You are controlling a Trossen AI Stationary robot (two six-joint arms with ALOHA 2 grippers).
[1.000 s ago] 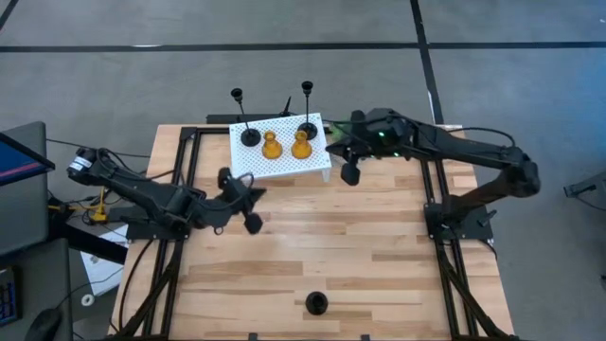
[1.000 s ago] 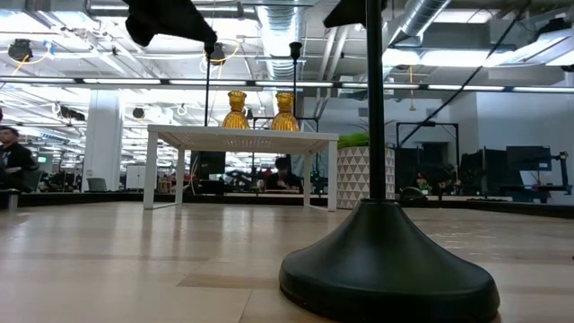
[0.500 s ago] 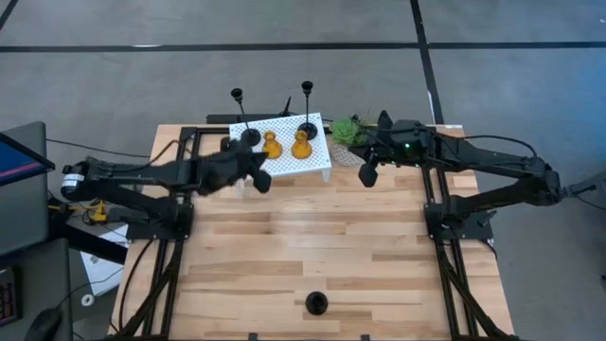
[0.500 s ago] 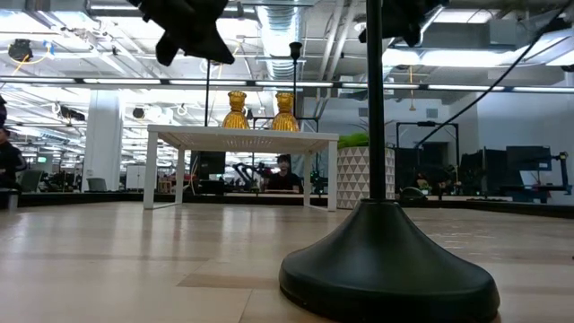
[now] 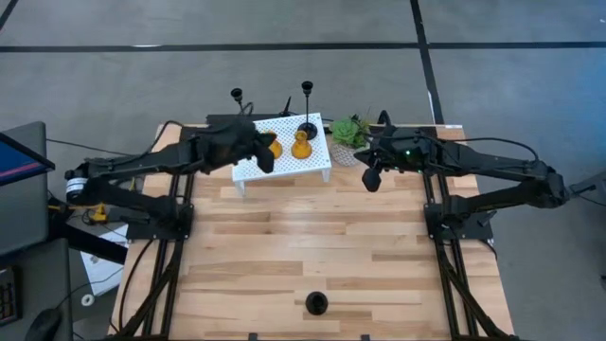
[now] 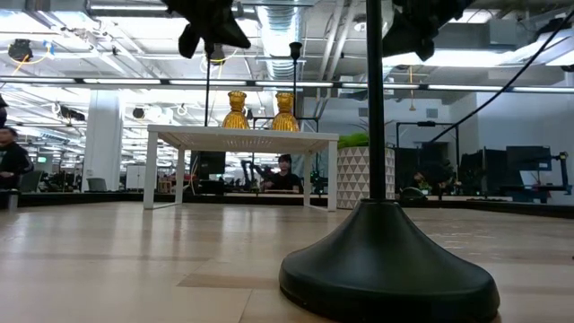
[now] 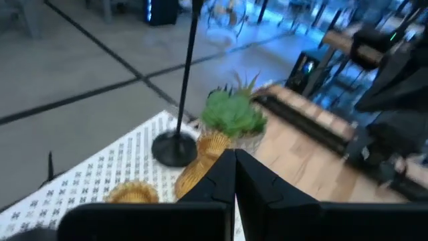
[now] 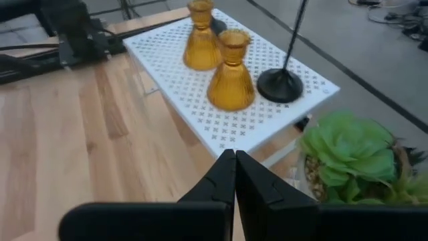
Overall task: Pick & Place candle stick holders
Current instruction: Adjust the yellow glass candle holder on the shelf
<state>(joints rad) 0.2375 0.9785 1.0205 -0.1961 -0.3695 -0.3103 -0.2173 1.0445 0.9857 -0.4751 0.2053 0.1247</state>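
We note no readable brand, label or writing in any view.

A white perforated stand [image 5: 284, 152] sits at the far edge of the table [image 5: 312, 246], left of centre. On it we see two amber holders [image 5: 301, 144], side by side, and a black holder [image 5: 308, 126] with a thin stem at the stand's far right corner. A second black holder [image 5: 237, 97] shows its cup above the stand's far left corner; its base is hidden under the left arm. A third black holder [image 5: 316, 303] stands alone near the table's near edge, at centre, well apart from the rest; in the low view its base [image 6: 388, 269] fills the foreground and blocks much of the table.

The left gripper [image 5: 265, 156] hangs over the left part of the stand, just beside the left amber holder, which it partly covers from above. Its fingers [image 7: 214, 177] are pressed together, holding nothing.

The right gripper [image 5: 371, 176] hovers off the stand's right end, near a green potted plant [image 5: 351, 133] at the table's far edge. Its fingers [image 8: 224, 175] are also together and empty.

Beyond the table, the low view shows a person [image 6: 285, 176] seated and another person [image 6: 11, 160] at the left edge of the room.
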